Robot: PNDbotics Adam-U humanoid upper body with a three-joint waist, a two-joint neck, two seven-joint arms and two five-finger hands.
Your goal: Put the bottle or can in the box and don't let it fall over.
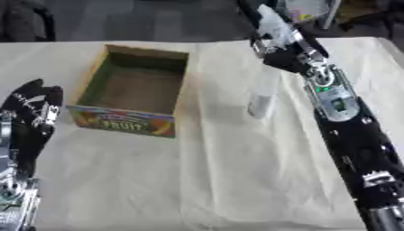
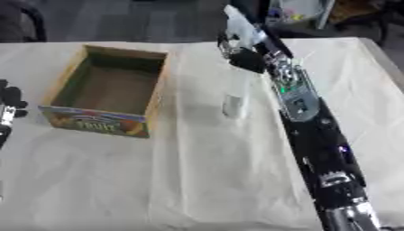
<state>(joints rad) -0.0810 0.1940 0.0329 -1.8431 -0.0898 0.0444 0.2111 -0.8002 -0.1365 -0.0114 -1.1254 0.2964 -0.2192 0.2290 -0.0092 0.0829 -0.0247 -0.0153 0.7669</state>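
Your right hand's fingers (image 1: 276, 45) are open at the top of the clear bottle (image 1: 263, 97), which is upright, with the tabletop (image 1: 236, 171) below, to the right of the box and a little apart from it. Its lower end looks to be touching the cloth or just above it; you cannot tell which from these views. The fingers sit high, near the neck, with the long body of the bottle below the right hand (image 2: 245, 52).

The step in hand reads as the reach: the bottle is not yet held. The cardboard box (image 1: 134, 85) lies open and looks empty, its printed fruit label facing you.

For your next move, grip the bottle and lift straight up until the base clears the near wall of the box, then carry it to the left over the opening and lower it flat onto the floor of the box. Keep the bottle vertical throughout, because a tall, narrow thing held at the top may swing and tip when released.

Your left hand (image 1: 33, 106) rests idle at the left edge, fingers relaxed and pointing up
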